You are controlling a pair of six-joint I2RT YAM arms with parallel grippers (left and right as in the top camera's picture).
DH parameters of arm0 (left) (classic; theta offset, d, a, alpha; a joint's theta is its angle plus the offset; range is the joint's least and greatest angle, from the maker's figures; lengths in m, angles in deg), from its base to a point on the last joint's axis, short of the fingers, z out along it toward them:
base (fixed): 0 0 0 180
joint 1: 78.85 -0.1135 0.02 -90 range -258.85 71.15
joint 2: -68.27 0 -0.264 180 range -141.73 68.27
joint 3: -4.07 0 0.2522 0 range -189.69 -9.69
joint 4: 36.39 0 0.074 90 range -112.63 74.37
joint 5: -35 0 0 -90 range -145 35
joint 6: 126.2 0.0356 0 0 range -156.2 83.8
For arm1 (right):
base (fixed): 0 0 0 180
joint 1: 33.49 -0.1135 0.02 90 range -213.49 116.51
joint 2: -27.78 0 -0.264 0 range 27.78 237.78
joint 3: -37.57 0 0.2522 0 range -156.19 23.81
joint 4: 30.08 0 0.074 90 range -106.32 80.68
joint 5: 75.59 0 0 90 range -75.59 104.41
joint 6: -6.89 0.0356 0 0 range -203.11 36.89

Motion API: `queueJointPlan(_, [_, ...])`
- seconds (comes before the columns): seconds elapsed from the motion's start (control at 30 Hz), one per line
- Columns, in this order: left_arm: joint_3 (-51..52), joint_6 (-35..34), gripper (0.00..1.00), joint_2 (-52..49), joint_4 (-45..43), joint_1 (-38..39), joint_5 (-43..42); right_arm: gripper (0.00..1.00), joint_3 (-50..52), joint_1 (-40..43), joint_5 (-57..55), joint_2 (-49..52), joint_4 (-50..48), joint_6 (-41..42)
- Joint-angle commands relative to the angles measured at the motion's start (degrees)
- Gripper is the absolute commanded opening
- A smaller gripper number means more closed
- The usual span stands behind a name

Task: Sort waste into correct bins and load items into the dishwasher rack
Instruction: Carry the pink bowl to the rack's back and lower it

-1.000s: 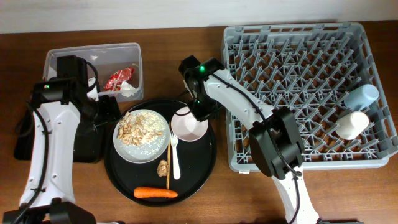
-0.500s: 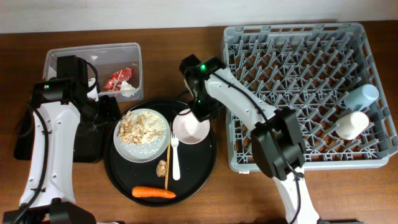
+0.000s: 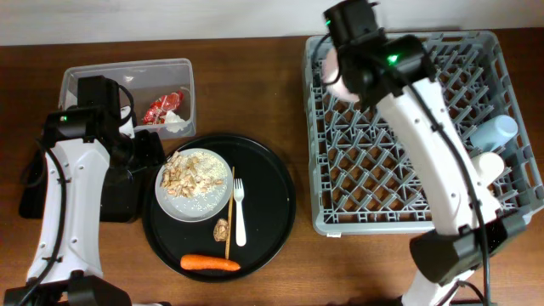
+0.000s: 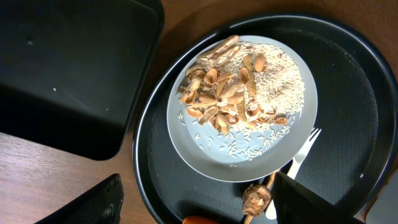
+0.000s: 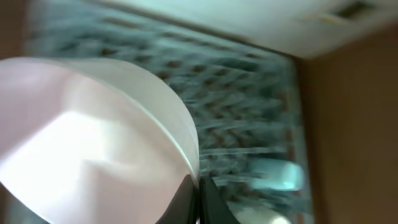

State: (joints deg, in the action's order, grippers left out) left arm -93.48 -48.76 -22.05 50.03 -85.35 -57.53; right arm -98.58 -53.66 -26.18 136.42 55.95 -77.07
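Right fingers (image 5: 185, 200) pinch the pale pink round bowl (image 5: 93, 124) by its rim over the eleven o'clock corner of the grey plastic lattice rack (image 3: 374, 223), ready for loading; left fingers (image 4: 93, 202) spread, idle.

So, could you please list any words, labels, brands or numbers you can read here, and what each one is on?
None can be read.
The red crinkled wrapper in the clear plastic tub may carry print, but it is too small to make out.
The round plate, fork and dishwasher rack show no marking.

No legible txt, labels or nos. anywhere.
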Motion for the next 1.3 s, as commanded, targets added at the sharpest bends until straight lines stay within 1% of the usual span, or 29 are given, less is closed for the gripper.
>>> queueJointPlan(0.0, [-0.26, -0.70, 0.76, -0.09, -0.04, -0.15, 0.42, 0.04, 0.24, 4.52, -18.01, 0.81, -2.10, 8.11])
queueJointPlan(0.1, [-0.26, -0.72, 0.76, -0.09, -0.15, -0.15, 0.39, 0.04, 0.26, 8.59, -23.04, 1.20, -4.59, 11.65])
queueJointPlan(0.2, [-0.26, -0.74, 0.76, -0.09, -0.15, -0.15, 0.39, 0.04, 0.33, 12.83, -27.10, 3.78, -7.54, 11.63])
queueJointPlan(0.3, [-0.26, -0.74, 0.76, -0.09, -0.15, -0.15, 0.39, 0.04, 0.33, 15.52, -28.98, 6.84, -8.28, 11.32])
queueJointPlan(0.47, [-0.26, -0.74, 0.76, -0.09, -0.13, -0.15, 0.42, 0.04, 0.33, 18.34, -32.13, 13.11, -11.37, 6.19])
queueJointPlan(0.6, [-0.26, -0.72, 0.76, -0.09, -0.15, -0.15, 0.42, 0.04, 0.33, 18.25, -31.87, 17.16, -12.79, 5.33])
queueJointPlan(0.87, [-0.26, -0.72, 0.76, -0.09, -0.76, -0.15, 0.42, 0.04, 0.33, 15.96, -30.95, 23.98, -11.37, 5.35])
queueJointPlan(1.07, [-0.26, -0.70, 0.76, -0.09, -0.83, -0.15, 0.90, 0.04, 0.33, 13.40, -21.68, 25.51, -11.39, 5.60])
queueJointPlan(1.27, [-0.26, -0.70, 0.76, -0.09, -0.83, -0.15, 0.87, 0.04, 0.33, 10.69, -19.80, 25.62, -9.44, 5.57])
